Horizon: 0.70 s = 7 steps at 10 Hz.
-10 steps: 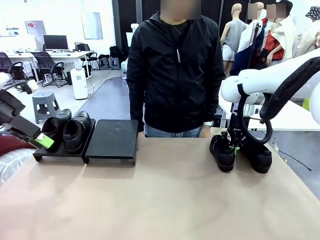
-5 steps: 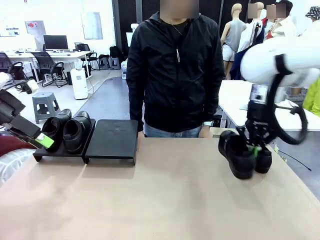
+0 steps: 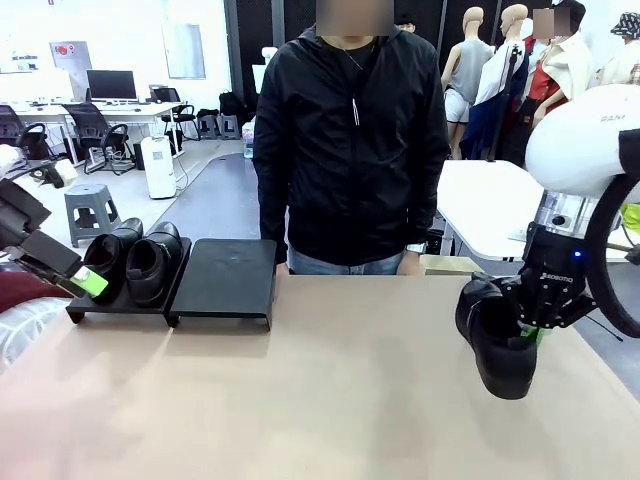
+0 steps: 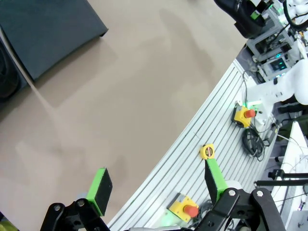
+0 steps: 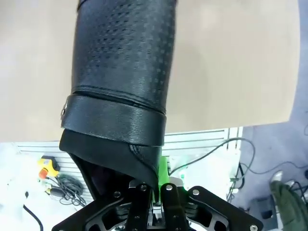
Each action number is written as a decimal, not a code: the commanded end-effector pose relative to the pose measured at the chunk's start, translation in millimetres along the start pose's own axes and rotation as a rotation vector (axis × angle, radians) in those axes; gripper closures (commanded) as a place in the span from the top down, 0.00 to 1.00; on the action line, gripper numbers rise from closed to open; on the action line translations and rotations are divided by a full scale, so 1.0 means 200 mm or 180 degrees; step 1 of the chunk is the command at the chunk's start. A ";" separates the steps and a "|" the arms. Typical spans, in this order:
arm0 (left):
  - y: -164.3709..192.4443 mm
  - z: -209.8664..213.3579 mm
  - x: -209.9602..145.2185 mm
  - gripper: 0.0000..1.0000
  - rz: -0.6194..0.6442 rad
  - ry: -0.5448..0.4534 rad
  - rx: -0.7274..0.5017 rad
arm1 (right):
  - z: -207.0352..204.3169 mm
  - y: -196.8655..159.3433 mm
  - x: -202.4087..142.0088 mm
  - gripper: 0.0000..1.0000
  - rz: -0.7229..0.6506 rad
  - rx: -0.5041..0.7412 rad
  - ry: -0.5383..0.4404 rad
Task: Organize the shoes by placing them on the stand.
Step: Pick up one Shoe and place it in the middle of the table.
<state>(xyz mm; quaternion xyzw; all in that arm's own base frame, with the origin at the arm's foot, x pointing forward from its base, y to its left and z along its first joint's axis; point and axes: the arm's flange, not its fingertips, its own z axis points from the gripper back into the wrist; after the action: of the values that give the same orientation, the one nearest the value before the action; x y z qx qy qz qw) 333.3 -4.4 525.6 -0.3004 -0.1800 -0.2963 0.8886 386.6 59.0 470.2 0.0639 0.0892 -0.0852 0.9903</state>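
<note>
While a second ago the right gripper (image 3: 532, 330) stood low over two shoes on the table's right side, it now grips one shoe (image 3: 503, 350) by the rim of its opening. It has carried the shoe nearer the camera and farther right. The shoe hangs heel-down from the closed fingers, and the right wrist view shows its perforated upper (image 5: 122, 72) stretching away from the clamped pads (image 5: 162, 175).

Two more shoes, one (image 3: 110, 256) beside the other (image 3: 153, 265), sit where they were on the left platform (image 3: 115, 314) of the stand. The right platform (image 3: 225, 275), touching it, lies bare.

The left gripper (image 3: 88, 283) has not moved. It hovers by the stand's left end with its jaws wide apart, and the left wrist view shows both green pads (image 4: 102, 187) spread over the table's edge.

The table (image 3: 330, 400) is a plain brown surface. A person in a black jacket (image 3: 350, 150) stands at its far side. Behind are office desks with a monitor (image 3: 111, 84), chairs and a grey stool (image 3: 90, 208). A white table (image 3: 485, 205) stands to the right.
</note>
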 end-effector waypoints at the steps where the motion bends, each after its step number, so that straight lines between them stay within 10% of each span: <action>1: 0.00 0.00 0.00 1.00 -0.0008 -0.0065 -0.0040 | 0.02 -0.02 -0.01 0.00 -0.0018 0.0023 -0.0030; 7: 0.00 0.00 0.00 1.00 -0.0008 -0.0065 -0.0040 | -0.56 0.91 -0.20 0.00 0.1484 0.0519 -0.0181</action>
<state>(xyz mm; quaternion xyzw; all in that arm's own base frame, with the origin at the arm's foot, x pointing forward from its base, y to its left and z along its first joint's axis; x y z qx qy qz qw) 333.2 -4.9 525.7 -0.3000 -0.1799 -0.2968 0.8886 342.4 246.4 396.0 0.1260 0.0450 0.1149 0.9843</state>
